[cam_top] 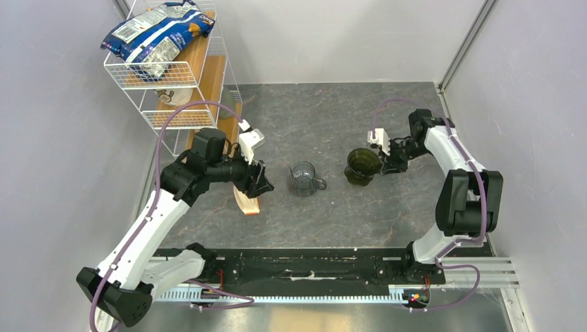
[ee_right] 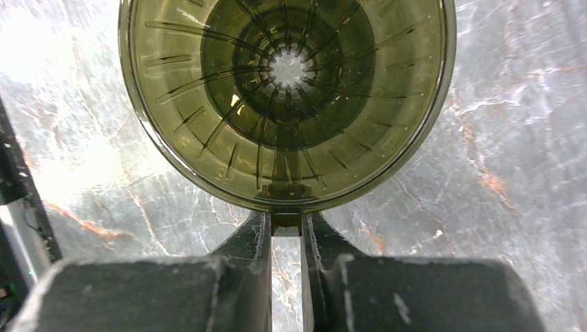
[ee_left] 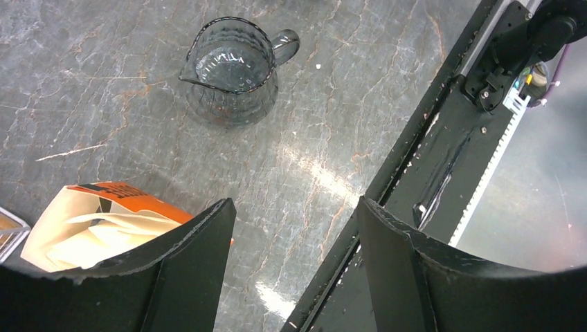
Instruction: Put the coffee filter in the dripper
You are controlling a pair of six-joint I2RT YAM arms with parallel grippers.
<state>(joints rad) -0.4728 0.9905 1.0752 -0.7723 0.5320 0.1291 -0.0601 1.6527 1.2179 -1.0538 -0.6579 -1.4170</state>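
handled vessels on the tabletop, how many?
2. The clear glass cup stands mid-table; the green dripper sits right of it, its handle pinched by the right tool. No others visible; hidden ones seem unlikely.

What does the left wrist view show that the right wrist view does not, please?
Only the left wrist view shows the clear glass cup, the orange-edged filter packet and the open left end effector. Only the right wrist view shows the empty green dripper, its handle pinched by the right end effector. Both show the grey marbled table.
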